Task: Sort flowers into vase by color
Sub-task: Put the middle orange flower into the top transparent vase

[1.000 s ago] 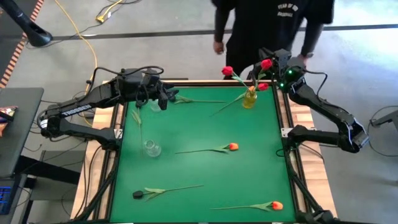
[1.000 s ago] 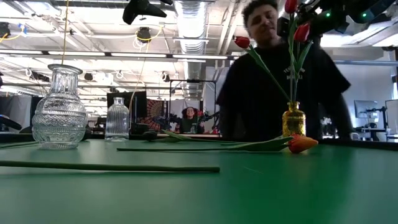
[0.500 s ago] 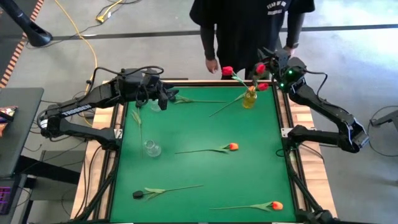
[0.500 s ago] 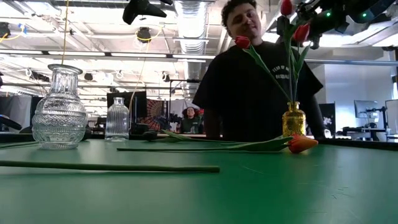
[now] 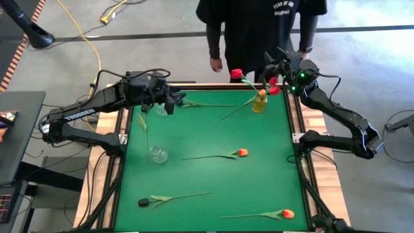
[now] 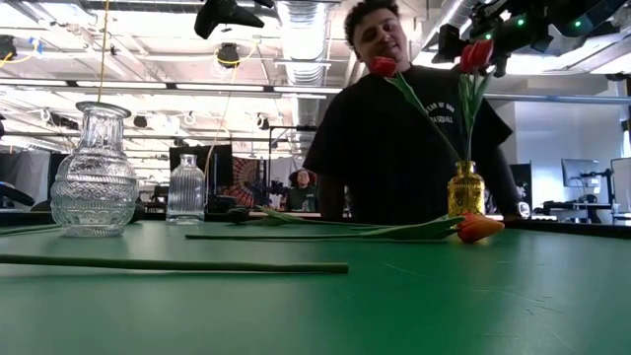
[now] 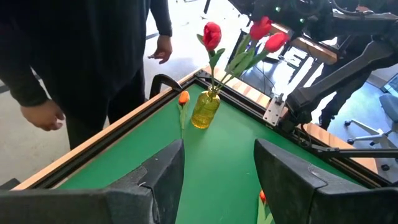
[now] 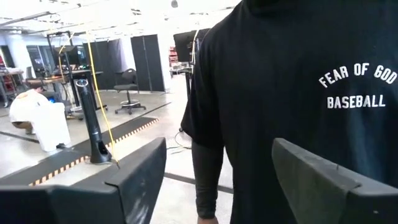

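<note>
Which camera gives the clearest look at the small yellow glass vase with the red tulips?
The left wrist view: the small yellow glass vase shows whole, its red tulips above. The low view shows it side-on, farther off. The high view shows it tiny by the far edge. The right wrist view misses it.

Behind the right gripper (image 5: 283, 66), the person (image 5: 259, 26) is cut off by the high view's top edge. The yellow vase's (image 6: 465, 189) base hides behind an orange tulip (image 6: 478, 228) (low view). The clear vase (image 5: 157, 154) looks faint from above.
</note>
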Available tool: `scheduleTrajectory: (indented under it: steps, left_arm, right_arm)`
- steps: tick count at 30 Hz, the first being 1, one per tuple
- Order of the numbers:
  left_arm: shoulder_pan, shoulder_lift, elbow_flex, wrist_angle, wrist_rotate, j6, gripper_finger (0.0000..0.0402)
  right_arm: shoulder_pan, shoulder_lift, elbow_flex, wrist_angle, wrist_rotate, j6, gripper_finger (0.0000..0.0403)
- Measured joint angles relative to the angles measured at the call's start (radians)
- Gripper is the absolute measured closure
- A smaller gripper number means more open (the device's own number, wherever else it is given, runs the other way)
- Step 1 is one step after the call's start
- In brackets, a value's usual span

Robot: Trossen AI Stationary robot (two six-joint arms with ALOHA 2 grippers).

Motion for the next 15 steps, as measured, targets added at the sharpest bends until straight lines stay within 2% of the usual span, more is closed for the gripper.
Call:
scheduleTrajectory:
  steps: [4, 9, 15]
  left_arm:
    - [0.0, 0.0, 0.0, 0.0, 0.0, -0.001, 0.0221]
    - [0.0, 0.0, 0.0, 0.0, 0.0, -0.001, 0.0221]
    - [0.0, 0.0, 0.0, 0.0, 0.0, -0.001, 0.0221]
  right_arm:
    - [0.0, 0.0, 0.0, 0.022, 0.067, 0.002, 0.0076]
    - [0.0, 0.0, 0.0, 0.072, 0.22, 0.083, 0.0078]
    - [0.005, -0.004, 0.0, 0.179, 0.236, 0.131, 0.0078]
